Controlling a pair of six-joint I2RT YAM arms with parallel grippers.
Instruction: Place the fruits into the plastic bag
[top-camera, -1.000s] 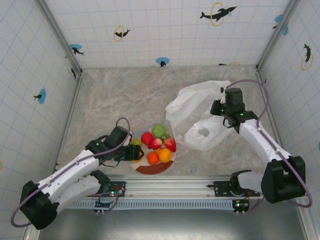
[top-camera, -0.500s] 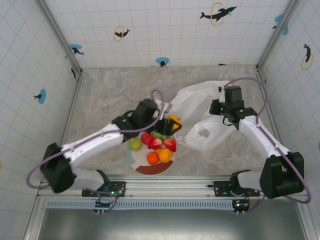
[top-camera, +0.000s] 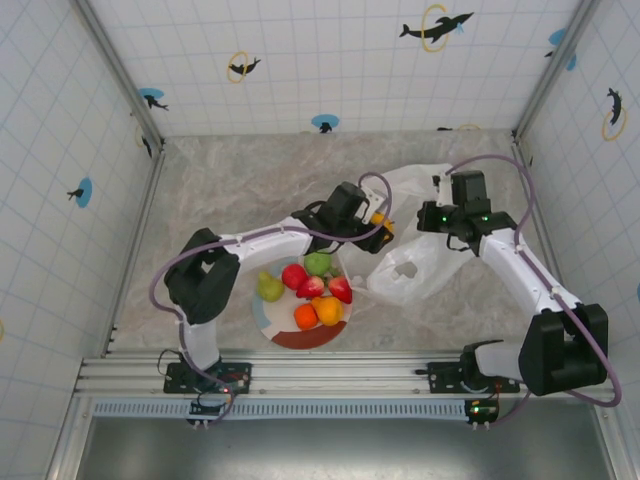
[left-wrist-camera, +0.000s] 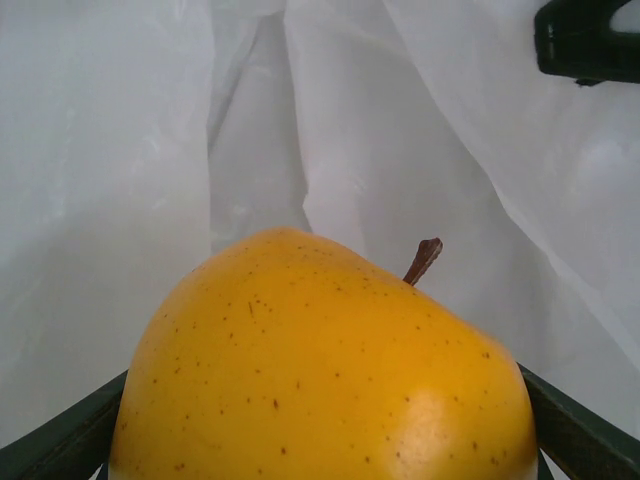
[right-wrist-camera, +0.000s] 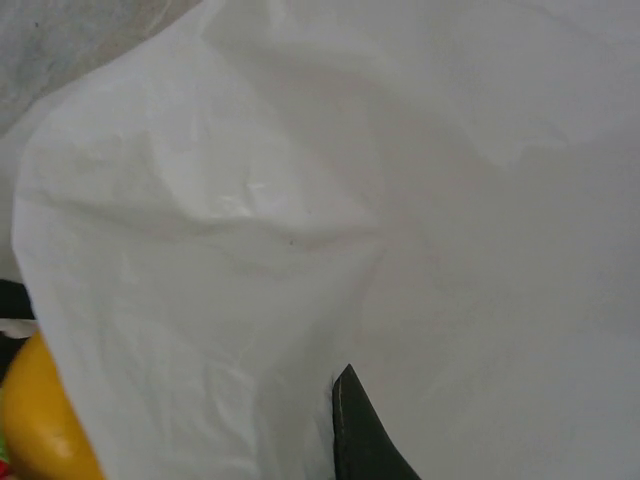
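Observation:
My left gripper (top-camera: 378, 226) is shut on a yellow-orange fruit (top-camera: 379, 221) with a brown stem, held at the mouth of the plastic bag (top-camera: 415, 268). In the left wrist view the fruit (left-wrist-camera: 320, 370) sits between my dark fingers (left-wrist-camera: 60, 445), with white bag film (left-wrist-camera: 130, 150) right behind it. My right gripper (top-camera: 441, 216) is shut on the bag's upper edge and holds it lifted; the film (right-wrist-camera: 400, 150) drapes over its finger (right-wrist-camera: 362, 440). On the plate (top-camera: 297, 340) lie a green apple (top-camera: 318, 263), pear (top-camera: 270, 288), red apple (top-camera: 294, 276), strawberries (top-camera: 341, 290) and orange balls (top-camera: 328, 310).
The plate stands near the table's front edge, just left of the bag. My left arm (top-camera: 270, 240) stretches across above the plate. Tiled walls (top-camera: 60, 200) close the marble table on three sides, with free floor behind the plate.
My left arm has swung from the plate's left side up and right to the bag's mouth, carrying the yellow-orange fruit. The right gripper stays put with the bag.

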